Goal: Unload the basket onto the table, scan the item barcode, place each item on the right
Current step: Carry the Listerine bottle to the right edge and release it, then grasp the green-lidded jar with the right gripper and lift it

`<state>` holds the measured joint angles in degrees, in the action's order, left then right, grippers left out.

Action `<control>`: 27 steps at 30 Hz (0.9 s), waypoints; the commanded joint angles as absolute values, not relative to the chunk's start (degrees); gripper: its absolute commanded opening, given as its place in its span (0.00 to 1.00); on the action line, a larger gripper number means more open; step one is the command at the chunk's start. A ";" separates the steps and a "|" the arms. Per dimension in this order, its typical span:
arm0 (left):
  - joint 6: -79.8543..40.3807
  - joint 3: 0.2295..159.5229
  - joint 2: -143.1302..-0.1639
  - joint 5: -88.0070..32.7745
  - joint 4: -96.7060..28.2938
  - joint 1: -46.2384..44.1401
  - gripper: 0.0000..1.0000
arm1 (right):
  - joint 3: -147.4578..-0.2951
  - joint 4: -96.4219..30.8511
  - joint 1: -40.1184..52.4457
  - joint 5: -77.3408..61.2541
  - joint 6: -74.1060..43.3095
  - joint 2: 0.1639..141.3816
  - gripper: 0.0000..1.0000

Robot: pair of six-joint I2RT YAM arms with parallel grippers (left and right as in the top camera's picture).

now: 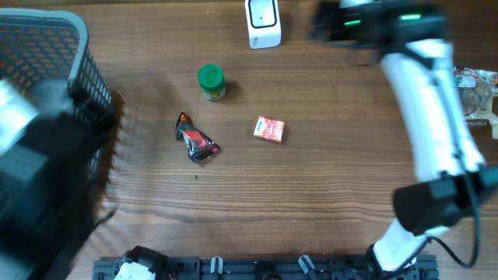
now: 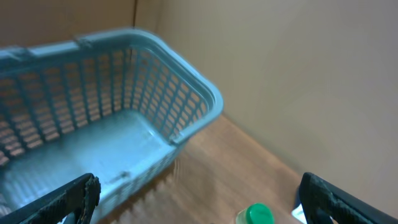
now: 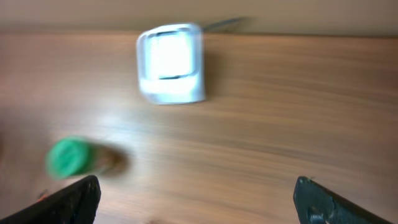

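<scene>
The white barcode scanner (image 1: 263, 22) stands at the table's far edge and shows blurred in the right wrist view (image 3: 171, 62). Three items lie mid-table: a green-capped jar (image 1: 211, 82), a black-and-red packet (image 1: 196, 140) and a small red packet (image 1: 269, 129). My right gripper (image 3: 196, 190) hovers open and empty near the scanner, with the jar (image 3: 67, 157) off to its left. My left gripper (image 2: 199, 190) hangs open and empty beside the basket, the jar's green cap (image 2: 256, 214) low between its fingers but farther off. Both wrist views are motion-blurred.
A blue-grey mesh basket (image 1: 47, 47) fills the far left corner and is seen again in the left wrist view (image 2: 124, 93). A clear bag of goods (image 1: 476, 93) lies at the right edge. The right arm (image 1: 428, 124) stretches along the right side.
</scene>
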<state>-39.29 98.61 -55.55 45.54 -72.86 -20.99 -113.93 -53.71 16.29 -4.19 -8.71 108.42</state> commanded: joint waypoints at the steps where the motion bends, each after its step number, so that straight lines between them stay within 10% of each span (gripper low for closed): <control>1: -34.89 103.57 -50.30 45.28 -78.22 -20.60 1.00 | -113.78 -50.68 27.05 -4.45 -7.46 112.60 1.00; 27: -35.16 103.72 -46.54 44.42 -90.08 -20.60 1.00 | -113.78 -29.21 38.09 -5.63 -5.37 137.84 1.00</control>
<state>-36.03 103.98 -46.06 44.88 -89.93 -20.88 -113.73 -29.30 38.09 -5.13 -5.72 135.00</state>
